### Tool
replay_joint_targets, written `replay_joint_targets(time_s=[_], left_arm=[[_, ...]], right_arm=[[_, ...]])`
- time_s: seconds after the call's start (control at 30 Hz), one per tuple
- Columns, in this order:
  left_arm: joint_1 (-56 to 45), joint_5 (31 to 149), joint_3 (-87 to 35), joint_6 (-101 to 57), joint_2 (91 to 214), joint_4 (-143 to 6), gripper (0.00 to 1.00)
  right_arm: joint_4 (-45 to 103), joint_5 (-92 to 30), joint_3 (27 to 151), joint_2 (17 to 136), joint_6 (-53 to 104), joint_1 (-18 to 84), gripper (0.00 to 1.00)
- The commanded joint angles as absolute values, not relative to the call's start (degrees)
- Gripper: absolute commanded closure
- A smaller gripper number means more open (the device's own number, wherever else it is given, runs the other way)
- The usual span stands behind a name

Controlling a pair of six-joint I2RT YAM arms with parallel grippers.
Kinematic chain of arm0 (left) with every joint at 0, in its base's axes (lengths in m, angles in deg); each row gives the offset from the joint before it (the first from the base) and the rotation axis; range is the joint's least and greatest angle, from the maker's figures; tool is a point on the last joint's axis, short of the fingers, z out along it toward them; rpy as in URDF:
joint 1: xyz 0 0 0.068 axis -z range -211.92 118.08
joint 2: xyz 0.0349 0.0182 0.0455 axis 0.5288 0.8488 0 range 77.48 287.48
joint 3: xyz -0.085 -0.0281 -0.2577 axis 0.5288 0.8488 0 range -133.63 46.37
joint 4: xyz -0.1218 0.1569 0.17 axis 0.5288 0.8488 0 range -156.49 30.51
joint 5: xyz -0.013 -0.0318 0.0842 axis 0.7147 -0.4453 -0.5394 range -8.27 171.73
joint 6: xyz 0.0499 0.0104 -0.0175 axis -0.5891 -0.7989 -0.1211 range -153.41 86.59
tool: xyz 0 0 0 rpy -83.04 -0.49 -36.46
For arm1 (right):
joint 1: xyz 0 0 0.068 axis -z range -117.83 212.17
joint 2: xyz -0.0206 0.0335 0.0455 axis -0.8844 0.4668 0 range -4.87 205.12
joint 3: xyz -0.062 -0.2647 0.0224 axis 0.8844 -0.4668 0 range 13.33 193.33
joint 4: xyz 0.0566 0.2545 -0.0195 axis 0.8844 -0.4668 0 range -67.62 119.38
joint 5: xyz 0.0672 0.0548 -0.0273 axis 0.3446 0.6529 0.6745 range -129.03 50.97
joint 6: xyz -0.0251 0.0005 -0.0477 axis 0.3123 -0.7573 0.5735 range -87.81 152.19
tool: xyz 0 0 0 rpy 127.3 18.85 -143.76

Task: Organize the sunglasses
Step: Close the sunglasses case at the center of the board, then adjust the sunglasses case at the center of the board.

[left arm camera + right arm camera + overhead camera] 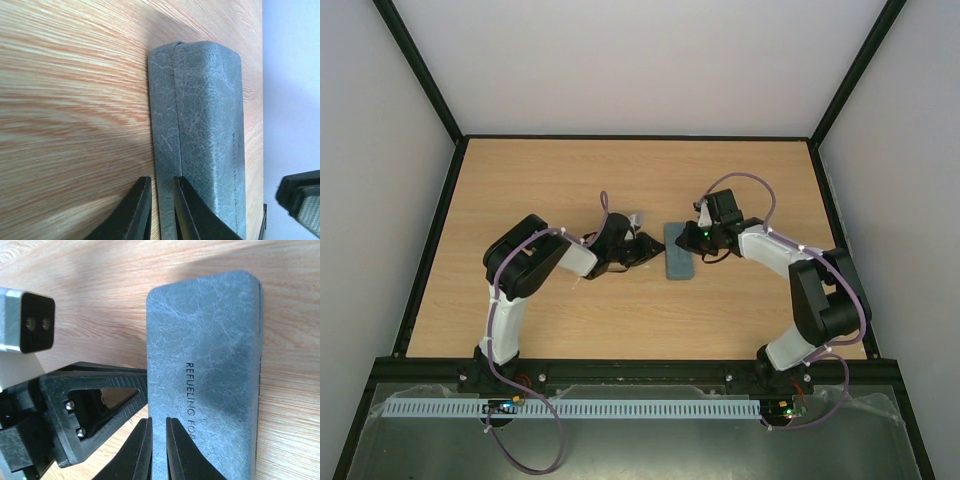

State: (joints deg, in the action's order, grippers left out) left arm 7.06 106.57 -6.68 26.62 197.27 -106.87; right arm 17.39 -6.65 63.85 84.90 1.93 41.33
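The blue-grey oblong case (pixel 678 252) lies closed in the middle of the table. It also shows in the left wrist view (pixel 205 125) and in the right wrist view (pixel 210 365). The sunglasses are not visible in any view. My left gripper (pixel 650 246) sits low at the case's left long edge, its jaws drawn together to a thin slit (pixel 162 182) with nothing held. My right gripper (pixel 698 238) is over the far right part of the case's lid, its jaws also drawn together (pixel 159 422) and empty. The left gripper's black finger (pixel 90 410) shows beside the case.
The wooden table (pixel 570 180) is bounded by black frame rails and white walls. A dark part of the right gripper (pixel 300 197) shows at the case's far side in the left wrist view. Both arms meet at the table's centre.
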Motion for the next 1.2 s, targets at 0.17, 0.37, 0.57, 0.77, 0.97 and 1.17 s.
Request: replay_joint_targets(time_s=[0.17, 0.37, 0.57, 0.77, 0.97, 1.17], left_arm=[[6.75, 105.61, -1.37, 26.92, 193.85, -106.30, 0.83], [4.91, 104.68, 5.30, 24.16, 183.02, -101.00, 0.71], [4.38, 102.73, 7.80, 18.15, 169.74, -87.12, 0.41], [4.23, 100.23, 8.37, 13.53, 156.63, -72.64, 0.01], [3.98, 99.22, 10.06, 12.84, 145.81, -65.19, 0.01], [2.87, 98.66, 12.48, 12.78, 139.09, -61.67, 0.01]], right_arm=[[13.55, -8.22, 66.07, 84.29, 2.66, 40.64, 0.87], [8.48, -14.97, 69.06, 82.47, 3.98, 41.77, 0.74], [5.88, -20.94, 72.24, 86.17, 4.40, 44.48, 0.70], [4.35, -26.87, 77.26, 93.79, 5.38, 44.81, 0.71], [4.37, -27.20, 82.65, 101.32, 5.38, 44.26, 0.71], [3.44, -26.82, 86.96, 105.13, 5.23, 38.88, 0.72]])
